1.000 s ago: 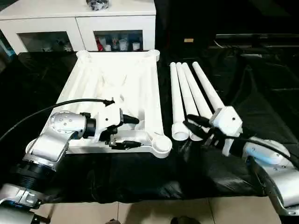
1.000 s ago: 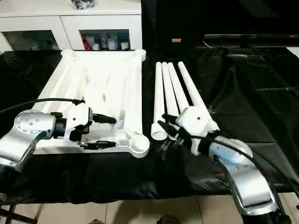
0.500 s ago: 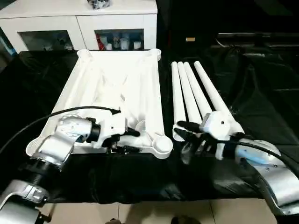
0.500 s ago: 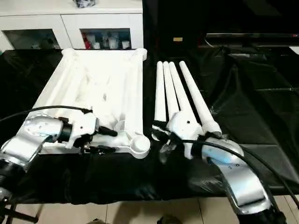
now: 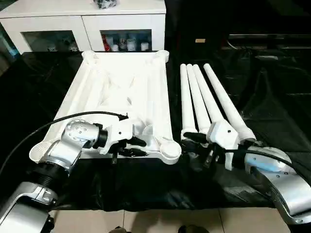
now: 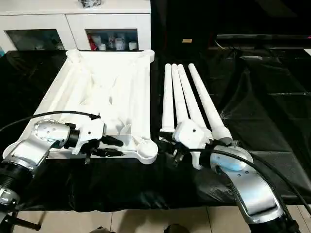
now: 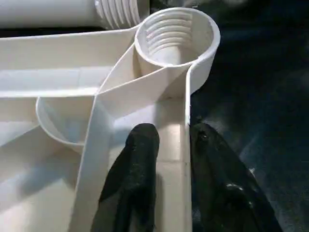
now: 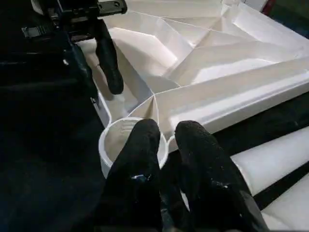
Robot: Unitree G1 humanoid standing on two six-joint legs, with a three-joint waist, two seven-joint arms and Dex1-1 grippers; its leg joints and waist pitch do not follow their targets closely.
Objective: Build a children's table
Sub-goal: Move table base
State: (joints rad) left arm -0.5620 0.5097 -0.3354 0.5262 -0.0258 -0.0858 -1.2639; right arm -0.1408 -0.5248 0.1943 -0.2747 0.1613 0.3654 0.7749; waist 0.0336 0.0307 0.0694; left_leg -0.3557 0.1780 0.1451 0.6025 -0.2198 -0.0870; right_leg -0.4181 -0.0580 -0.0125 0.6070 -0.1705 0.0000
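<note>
tabletop [image 5: 121,92]: the big white piece lies upside down in the middle-left of the left eye view, ribs facing up. Its long side runs from the bottom of the picture up toward the top.

legs [image 5: 206,99]: four long white tubes lie side by side, right of centre in the picture. They run the same way as the tabletop's long side. Their near ends point down toward the bottom of the picture.

corner socket [image 5: 170,149]: the round cup at the tabletop's lower right corner. It sits between the two grippers. In the left wrist view its inside has ridges like a screw.

near rim [image 7: 186,125]: the thin wall along the tabletop's bottom edge, just left of the corner socket.

left gripper [image 5: 136,147]: lower left of centre. One finger [image 7: 140,164] is inside the near rim and the other is outside it, but only the outside one is close against the wall. It is closing on the rim, but has not pinched it yet.

right gripper [image 5: 194,145]: lower right of centre, right at the near ends of the legs. Its fingers [image 8: 140,159] stand close together with nothing between them.

who is nearer: the right gripper is nearer the legs. The socket lies to its left in the picture, close by.

next move, my guess: a leg has to turn from lying flat to standing up over the socket.
</note>
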